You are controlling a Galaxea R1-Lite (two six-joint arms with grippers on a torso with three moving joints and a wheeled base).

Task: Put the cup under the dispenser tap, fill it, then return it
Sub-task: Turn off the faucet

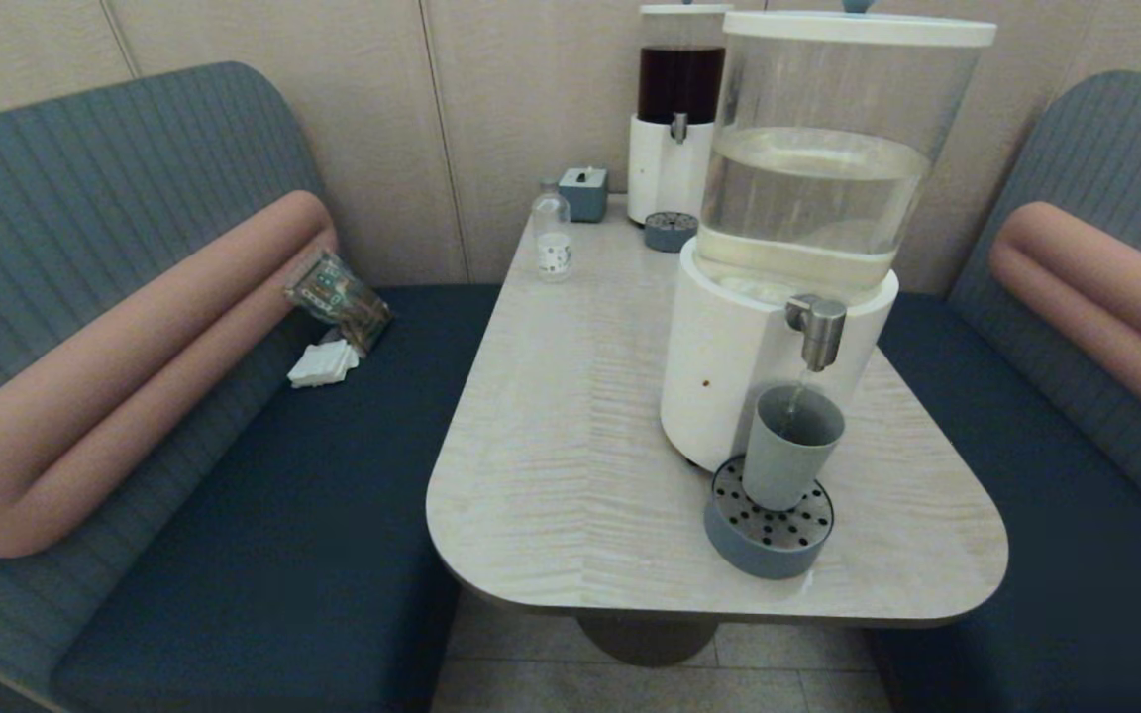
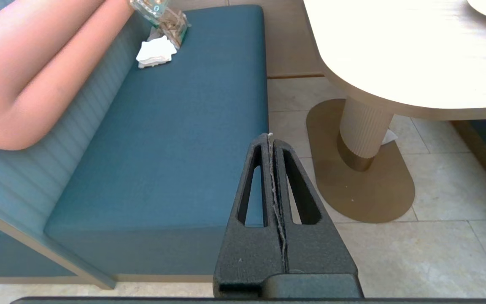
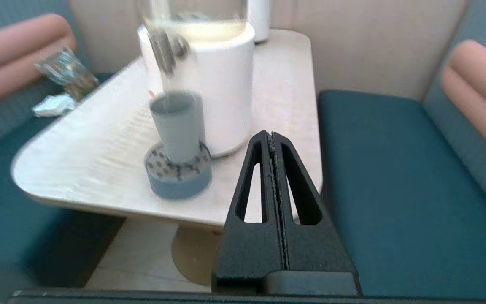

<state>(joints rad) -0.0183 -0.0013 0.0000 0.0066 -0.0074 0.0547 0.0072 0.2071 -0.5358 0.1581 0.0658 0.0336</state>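
- One cup [image 1: 791, 446] stands upright on the round perforated drip tray [image 1: 767, 540], directly beneath the dispenser tap [image 1: 817, 330]; a thin stream falls from the tap into it.
- Neither arm shows in the head view.
- Left pincer [image 2: 271, 137] hangs low over the floor between the blue bench seat [image 2: 175, 139] and the pedestal of the surface [image 2: 403, 59], its fingers pressed together, holding nothing.
- Right pincer [image 3: 271, 135] sits off the near edge of the surface, well apart from the cup, fingers likewise closed and empty.

Small clear bottle [image 1: 552, 238], dark-red dispenser [image 1: 674, 114], white napkins [image 1: 323, 363] on bench.
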